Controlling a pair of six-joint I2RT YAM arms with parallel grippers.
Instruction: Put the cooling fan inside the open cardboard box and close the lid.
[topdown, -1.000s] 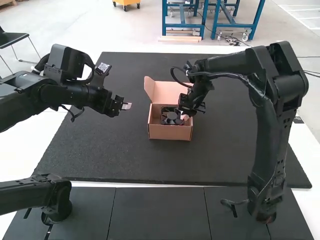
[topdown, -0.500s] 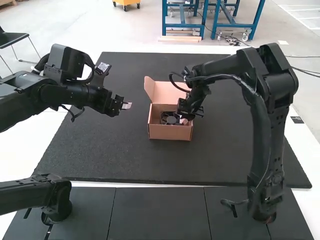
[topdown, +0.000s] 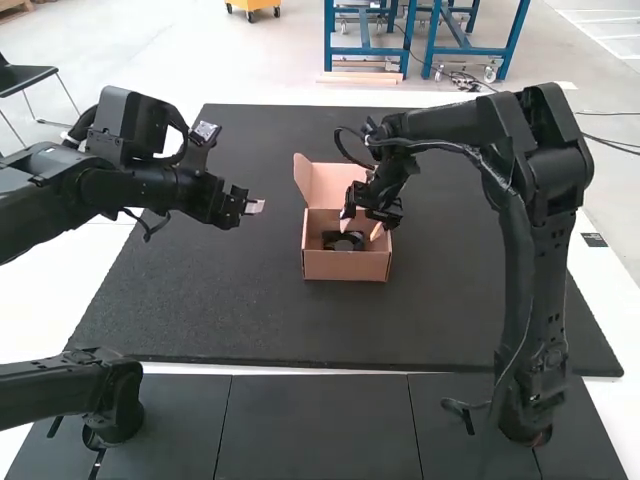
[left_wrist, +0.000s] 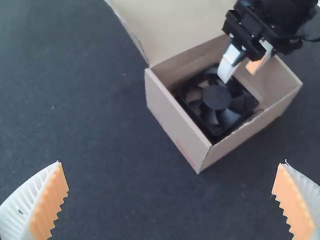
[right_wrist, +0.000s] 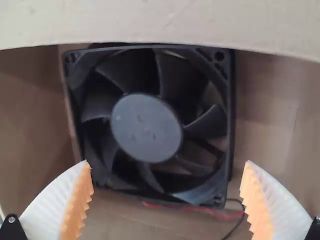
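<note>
- Matting (topdown: 200, 290), dark and rubbery, covered the table nearest the arms' bases.
- Cardboard box (topdown: 345, 262) sat mid-mat with its top open; neither gripper touched it.
- Cooling fan (topdown: 345, 240) lay flat on the box floor, hub up, with thin red and black leads (right_wrist: 175, 207) tucked along one wall.
- Right gripper (topdown: 365, 215) hung just inside the opening, its ribbed fingers spread apart and holding nothing.
- Left gripper (topdown: 243, 207) hovered at the box's 9 o'clock, well apart from it, fingers wide and empty.
- Lid (topdown: 320, 183) stood upright from the 12 o'clock edge, leaning slightly toward 11.
- Risk, as I judged it: with the right gripper in the opening, a lid swung down would strike it. The box looked light and was unbraced, so a push on the lid could slide or tip it toward 6 o'clock. A stray lead could catch under the lid.
- Writing: none could be read on the box, lid or fan hub.
</note>
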